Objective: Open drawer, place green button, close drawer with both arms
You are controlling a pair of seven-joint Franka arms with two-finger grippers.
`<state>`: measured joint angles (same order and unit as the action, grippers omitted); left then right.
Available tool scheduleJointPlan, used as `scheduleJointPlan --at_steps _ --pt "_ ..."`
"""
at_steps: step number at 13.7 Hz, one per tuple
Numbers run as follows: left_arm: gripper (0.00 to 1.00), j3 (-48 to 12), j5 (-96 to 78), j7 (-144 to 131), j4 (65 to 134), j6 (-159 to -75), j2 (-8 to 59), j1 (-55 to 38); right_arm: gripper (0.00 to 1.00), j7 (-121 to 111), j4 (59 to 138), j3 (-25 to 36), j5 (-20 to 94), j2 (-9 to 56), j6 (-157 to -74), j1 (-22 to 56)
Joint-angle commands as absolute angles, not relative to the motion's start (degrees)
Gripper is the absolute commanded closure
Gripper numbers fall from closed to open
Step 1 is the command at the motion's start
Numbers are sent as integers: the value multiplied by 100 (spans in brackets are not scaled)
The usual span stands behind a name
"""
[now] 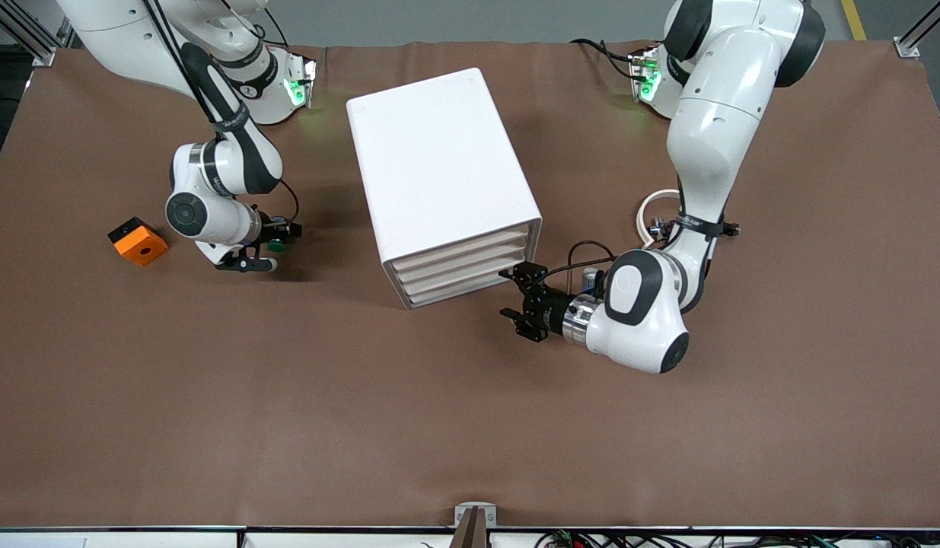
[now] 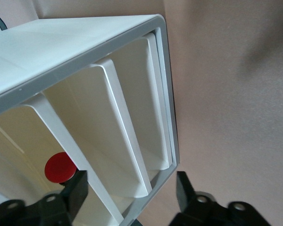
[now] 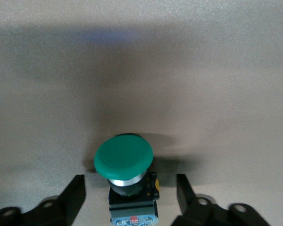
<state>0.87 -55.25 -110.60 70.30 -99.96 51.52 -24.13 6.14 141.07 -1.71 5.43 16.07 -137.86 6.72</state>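
Note:
The white drawer cabinet point(image 1: 439, 164) stands mid-table, and its stacked drawer fronts point(image 1: 462, 262) sit flush. My left gripper point(image 1: 508, 294) is level with those fronts at the cabinet's corner toward the left arm's end. In the left wrist view the left gripper point(image 2: 131, 190) is open, its fingers point(image 2: 78, 188) straddling the frame's corner point(image 2: 167, 117) without touching it. The green-capped button point(image 1: 275, 245) stands on the table toward the right arm's end. My right gripper point(image 3: 129, 195) is open around the button point(image 3: 123, 157), with a gap on each side of its black body.
An orange square block with a hole point(image 1: 138, 241) lies beside the right gripper, toward the table's end. A white cable loop point(image 1: 656, 209) hangs by the left arm. A red round spot point(image 2: 60, 167) shows at the drawer fronts in the left wrist view.

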Motion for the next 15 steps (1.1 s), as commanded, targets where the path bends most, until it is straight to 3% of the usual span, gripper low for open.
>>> scheduleJointPlan --at_steps 1,2,3,11,15 --pt "22 307 -5440 -11206 6532 -9888 5474 -2522 86 545 14036 -149 642 1591 -13781 721" --pt "22 334 -5440 -11206 6452 -9905 5589 -2531 96 528 13984 -149 642 1600 -13720 721" --pt "22 360 -5440 -11189 6425 -9966 5607 -2557 100 519 13940 -149 642 1608 -13668 721" --pt "22 290 -5458 -10864 6442 -10046 5616 -2716 100 413 13607 -149 607 1512 -13562 790" --pt "26 185 -5458 -10776 6460 -9994 5651 -2716 100 -357 12229 -149 598 1494 -11825 870"
